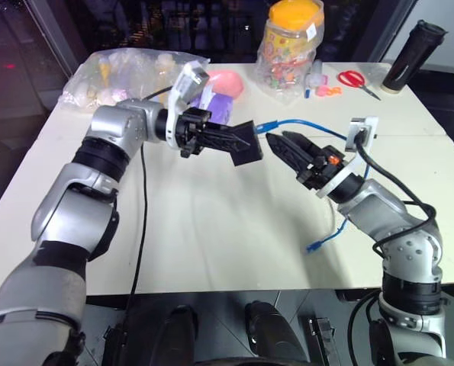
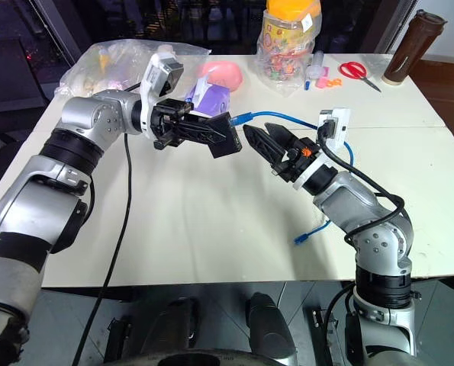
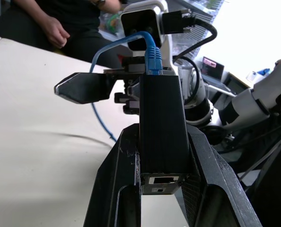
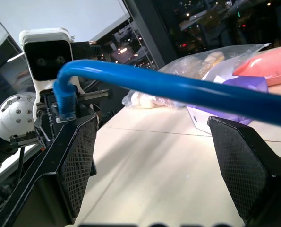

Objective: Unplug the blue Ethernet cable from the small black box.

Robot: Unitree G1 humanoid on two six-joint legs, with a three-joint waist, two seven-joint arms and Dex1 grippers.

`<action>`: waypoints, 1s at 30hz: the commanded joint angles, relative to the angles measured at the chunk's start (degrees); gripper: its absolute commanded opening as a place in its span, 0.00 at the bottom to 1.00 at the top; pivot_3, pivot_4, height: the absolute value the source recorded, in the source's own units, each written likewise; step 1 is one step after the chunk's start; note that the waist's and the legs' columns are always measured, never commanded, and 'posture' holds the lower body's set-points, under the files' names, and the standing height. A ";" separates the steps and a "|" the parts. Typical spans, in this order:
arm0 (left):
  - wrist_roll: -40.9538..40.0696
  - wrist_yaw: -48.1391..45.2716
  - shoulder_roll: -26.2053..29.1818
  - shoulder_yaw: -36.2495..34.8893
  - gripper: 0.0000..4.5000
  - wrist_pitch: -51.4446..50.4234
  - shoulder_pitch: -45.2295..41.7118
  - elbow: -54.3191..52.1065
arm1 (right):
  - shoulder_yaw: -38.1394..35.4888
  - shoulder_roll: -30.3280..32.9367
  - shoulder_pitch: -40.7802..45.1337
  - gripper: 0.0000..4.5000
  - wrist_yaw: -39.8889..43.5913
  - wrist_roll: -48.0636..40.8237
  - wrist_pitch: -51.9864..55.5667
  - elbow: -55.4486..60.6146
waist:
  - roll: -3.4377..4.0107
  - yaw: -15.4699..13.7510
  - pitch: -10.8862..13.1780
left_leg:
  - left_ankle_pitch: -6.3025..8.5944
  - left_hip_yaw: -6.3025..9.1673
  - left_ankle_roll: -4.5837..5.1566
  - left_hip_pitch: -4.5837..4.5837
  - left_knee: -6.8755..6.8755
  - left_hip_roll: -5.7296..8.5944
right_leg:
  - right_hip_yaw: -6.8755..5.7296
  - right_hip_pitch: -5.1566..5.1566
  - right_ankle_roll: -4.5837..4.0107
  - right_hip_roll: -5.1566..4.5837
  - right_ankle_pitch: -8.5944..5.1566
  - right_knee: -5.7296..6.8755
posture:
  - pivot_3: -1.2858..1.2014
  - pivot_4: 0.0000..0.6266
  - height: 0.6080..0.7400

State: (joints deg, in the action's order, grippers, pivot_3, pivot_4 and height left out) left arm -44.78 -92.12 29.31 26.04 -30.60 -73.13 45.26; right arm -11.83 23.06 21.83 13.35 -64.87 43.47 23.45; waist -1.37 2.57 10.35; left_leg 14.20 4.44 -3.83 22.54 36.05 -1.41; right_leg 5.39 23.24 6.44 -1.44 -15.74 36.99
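Left fingers (image 3: 131, 189) clenching the small black box (image 1: 244, 145), blue Ethernet cable (image 1: 303, 126) plugged in, right fingers (image 4: 239, 165) spread beside the box, no readable writing.

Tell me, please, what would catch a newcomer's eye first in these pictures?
Above the middle of the white table, the left gripper holds the small black box in mid-air with the blue Ethernet cable still plugged in. The right gripper faces it with jaws open. At the far edge stands a jar with an orange lid.
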 commanded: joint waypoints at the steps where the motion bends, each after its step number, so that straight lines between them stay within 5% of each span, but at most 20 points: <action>1: -0.27 -0.38 -0.43 -1.77 0.11 1.00 -1.06 0.65 | 0.17 0.00 0.67 0.86 1.20 -1.74 -0.06 3.05 | 0.00 0.00 0.00 | 0.00 0.00 0.00 0.00 0.00 0.00 | 0.00 0.00 0.00 0.00 0.00 0.00 | 0.52 0.24 1.00; 30: 1.25 -0.38 -1.15 -3.36 0.11 0.31 0.22 1.15 | 0.68 -0.32 1.05 0.86 0.95 -3.55 -0.43 3.99 | 0.00 -0.01 0.00 | 0.00 0.00 0.00 0.01 0.00 0.00 | -0.01 0.00 0.00 0.00 0.00 -0.01 | 0.52 0.24 1.00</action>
State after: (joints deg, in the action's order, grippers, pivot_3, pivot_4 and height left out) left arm -43.15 -92.22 27.93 23.74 -30.55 -72.59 48.10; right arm -10.04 22.81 21.95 13.86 -67.24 43.98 26.65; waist -1.37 2.56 10.35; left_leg 14.20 4.44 -3.83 22.55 36.05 -1.41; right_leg 5.39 23.24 6.44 -1.44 -15.74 36.99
